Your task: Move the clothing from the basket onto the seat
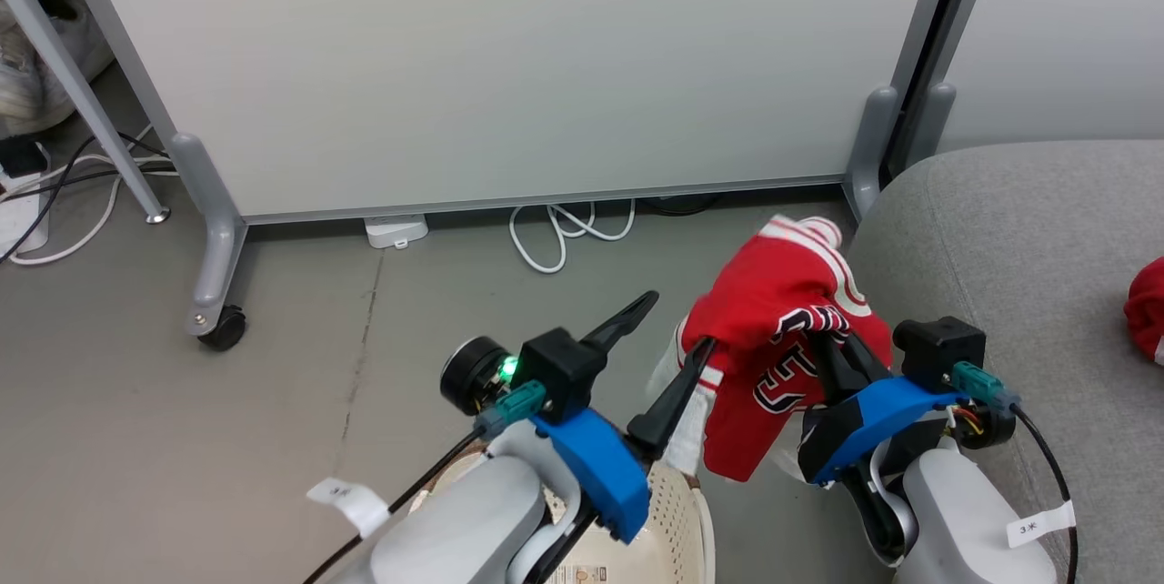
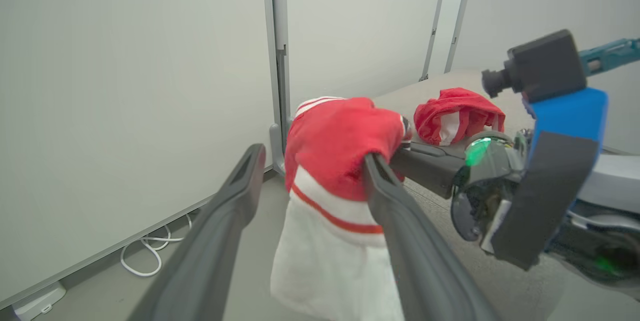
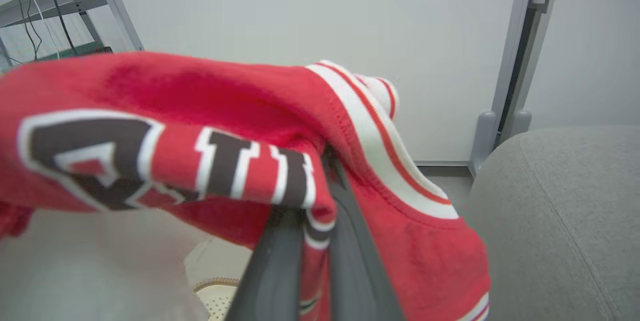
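The clothing [image 1: 768, 311] is split between two places, neither of them inside the basket as far as can be seen.

Left gripper [image 1: 679, 322]: raised above the basket, jaws wide apart, holding nothing. Its nearer finger [image 2: 400, 211] lies against the hem of the lettered garment [image 3: 150, 111]; I cannot tell whether any fabric is caught on it. Judgement: this arm has no further hold on the load and is free to draw clear.

Basket [image 1: 696, 520]: on the floor under the left arm, only partly visible. Contents cannot be confirmed.

Lettered garment: hanging in the air between the two arms, above the floor and just beside the seat edge, white hem trailing downward.

Right gripper [image 1: 841, 347]: clamped tight on a fold of the lettered garment, carrying its whole weight. Judgement: held high so the hem clears the cushion edge.

Seat [image 1: 1018, 229]: to the right, close to the carried garment.

Second garment [image 1: 1148, 307]: bunched on the seat, well apart from the grippers. Judgement: that part is done.
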